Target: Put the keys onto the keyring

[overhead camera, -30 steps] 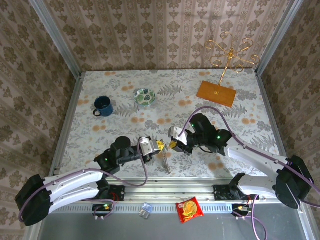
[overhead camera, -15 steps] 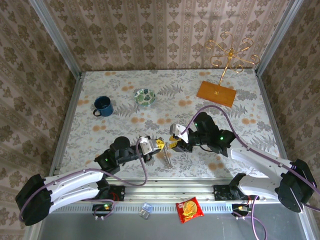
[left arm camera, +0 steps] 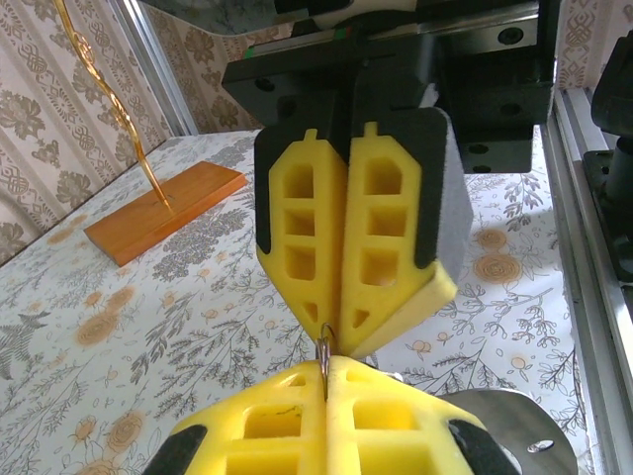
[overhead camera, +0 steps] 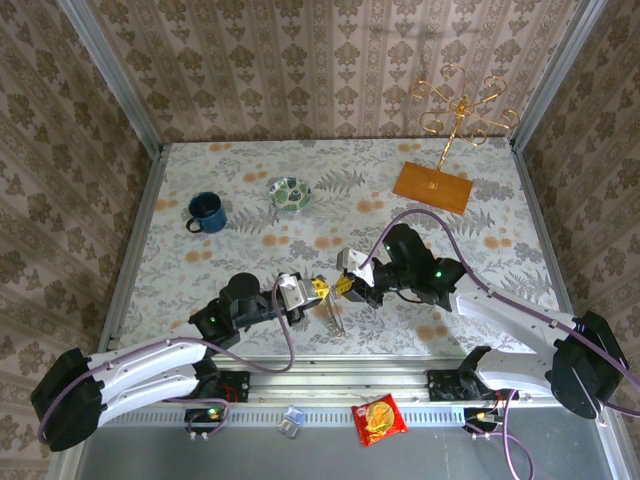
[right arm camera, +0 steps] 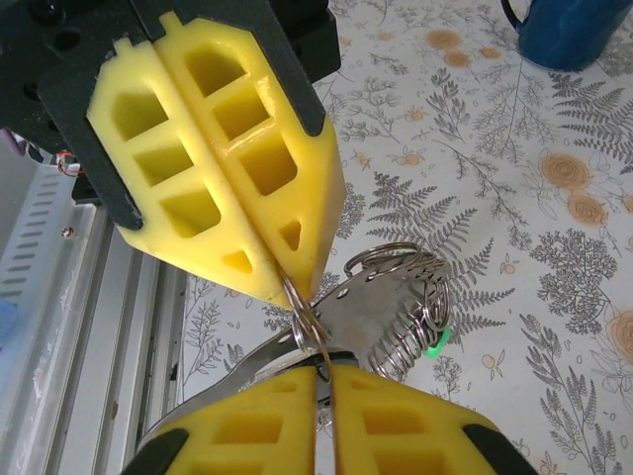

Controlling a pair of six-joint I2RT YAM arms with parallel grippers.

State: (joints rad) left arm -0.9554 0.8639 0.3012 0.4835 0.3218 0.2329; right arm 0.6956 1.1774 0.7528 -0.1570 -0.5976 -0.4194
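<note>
The left gripper [right arm camera: 281,281] and right gripper [right arm camera: 324,372] were both closed, tip to tip, on the keyring [right arm camera: 294,307], holding it between them above the tabletop [right arm camera: 495,178]. The wire looked thin, stiff and slick, so it could twist or slip. The bare loop seemed the safest place to pinch, clear of what looked like the dangling green key [right arm camera: 433,346].

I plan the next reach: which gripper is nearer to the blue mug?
Left, narrowly. The left gripper is down-right of the blue mug in the top view; the right gripper faces it tip to tip, farther right.
</note>
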